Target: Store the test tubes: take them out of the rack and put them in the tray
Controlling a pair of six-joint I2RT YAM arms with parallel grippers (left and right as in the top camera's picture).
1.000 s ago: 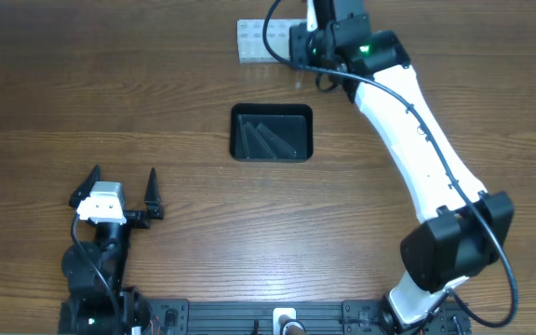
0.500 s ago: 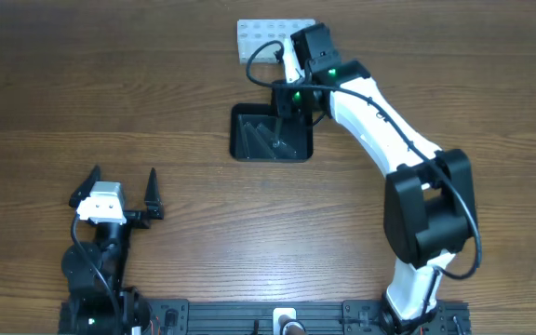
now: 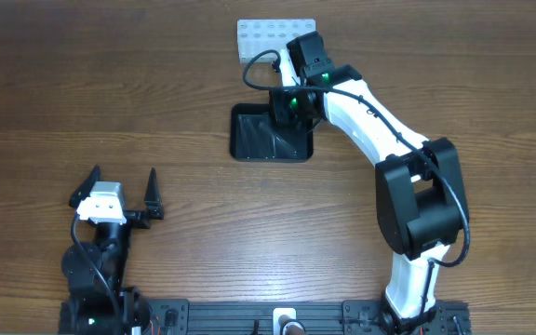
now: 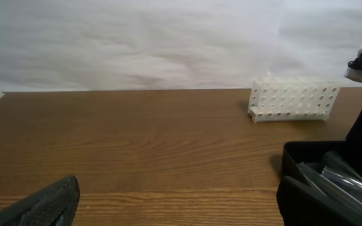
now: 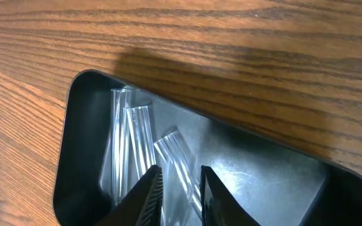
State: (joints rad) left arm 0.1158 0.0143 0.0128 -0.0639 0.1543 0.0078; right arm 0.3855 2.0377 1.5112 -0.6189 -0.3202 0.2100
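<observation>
The white test tube rack (image 3: 275, 39) stands at the far middle of the table, and it is also seen in the left wrist view (image 4: 294, 99). In front of it lies the black tray (image 3: 246, 147) with several clear test tubes (image 5: 126, 145) inside. My right gripper (image 3: 287, 104) hangs low over the tray's right part (image 5: 181, 182). Its fingers are opening, letting go of a clear test tube (image 5: 176, 160) that slants down into the tray (image 5: 65, 157). My left gripper (image 3: 121, 191) rests open near the front left, far from tray and rack, with nothing in it (image 4: 178, 188).
The right arm (image 3: 389, 140) stretches from the front right across to the tray. In the left wrist view the tray (image 4: 313, 157) and its tubes (image 4: 344, 182) lie off to one side. Bare wooden table surrounds the tray and the left arm.
My right gripper has swung from the rack toward me and down over the tray, and now sits lower in it. The left arm has not moved.
</observation>
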